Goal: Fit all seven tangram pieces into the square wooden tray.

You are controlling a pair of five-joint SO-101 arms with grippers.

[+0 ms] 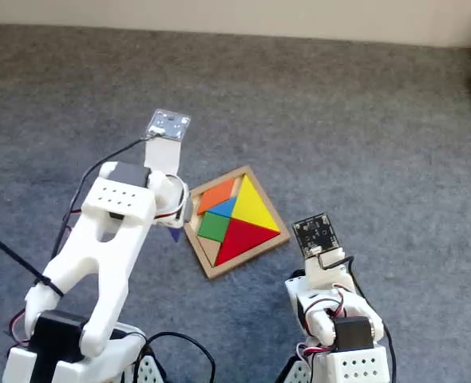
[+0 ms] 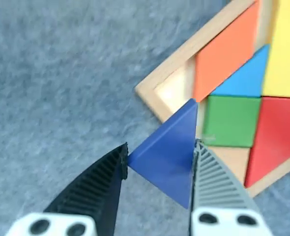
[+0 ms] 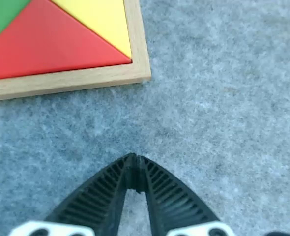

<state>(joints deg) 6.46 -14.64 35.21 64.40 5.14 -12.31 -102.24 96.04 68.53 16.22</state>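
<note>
The square wooden tray (image 1: 253, 257) lies turned like a diamond on the grey carpet, holding orange (image 1: 216, 195), light blue (image 1: 223, 209), green (image 1: 212, 227), yellow (image 1: 254, 204) and red (image 1: 241, 237) pieces. Bare wood shows at its left corner (image 2: 173, 91) and beside the green piece (image 2: 231, 156). My left gripper (image 2: 159, 160) is shut on a dark blue triangle (image 2: 167, 152), held over the tray's left edge. A tip of the blue triangle (image 1: 174, 234) peeks from under the left arm. My right gripper (image 3: 135, 164) is shut on nothing, over carpet just off the tray's corner (image 3: 140, 73).
Grey carpet (image 1: 363, 120) surrounds the tray on all sides. Cables (image 1: 180, 343) trail near the arm bases at the front. A pale strip of floor (image 1: 299, 20) runs along the far edge.
</note>
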